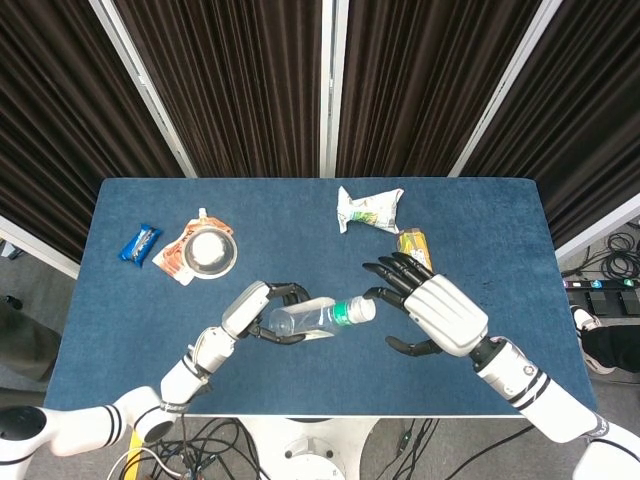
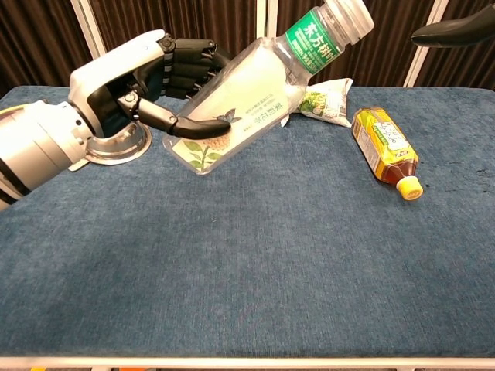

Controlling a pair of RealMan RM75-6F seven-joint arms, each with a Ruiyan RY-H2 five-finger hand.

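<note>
My left hand (image 1: 255, 310) (image 2: 131, 81) grips a clear plastic bottle (image 1: 320, 316) (image 2: 251, 89) with a green label and white cap, held tilted above the table with the cap pointing to the right. My right hand (image 1: 432, 315) is open, fingers spread, with a fingertip (image 1: 372, 293) right at the bottle's cap; whether it touches the cap I cannot tell. In the chest view only a dark fingertip (image 2: 452, 32) of the right hand shows at the top right, apart from the cap.
An amber tea bottle (image 1: 415, 250) (image 2: 385, 148) with a yellow cap lies on the blue table (image 1: 300, 215), partly behind my right hand. A white-green snack bag (image 1: 368, 209) (image 2: 321, 100) lies at the back. A metal bowl (image 1: 210, 252) on an orange pouch and a blue bar (image 1: 140, 243) lie at the left.
</note>
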